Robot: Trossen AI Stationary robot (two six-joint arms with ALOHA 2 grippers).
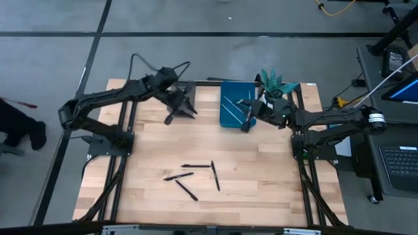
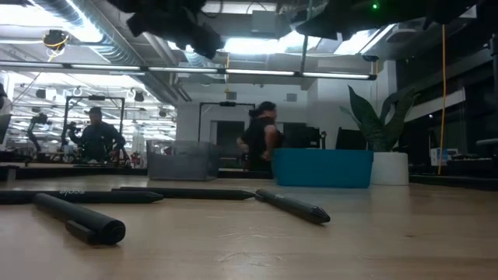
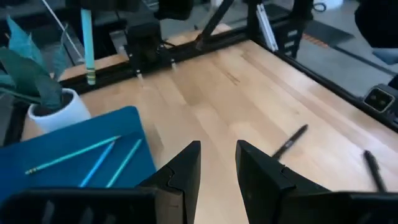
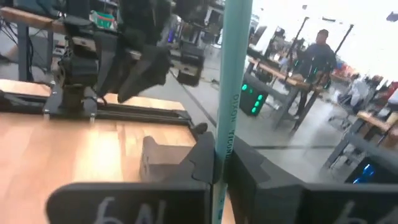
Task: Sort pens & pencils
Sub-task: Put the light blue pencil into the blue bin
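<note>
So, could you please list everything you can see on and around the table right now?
black pens: four, black, loose on the near middle of the table.
teal pencils: three, pale teal, lying in the tray.
held teal pencil: one, teal, upright in the right claw, above the tray.
tray: one, blue, far side of the table.
plant: one, green in a white pot, beside the tray.
table: one, light wood.
people: at least two, in the room behind.
left claw: open, empty, above the far table.
right claw: shut on the pencil.

Grey floor (image 1: 196, 16), ceiling light strips (image 2: 257, 71), workbenches (image 4: 280, 81) behind.
</note>
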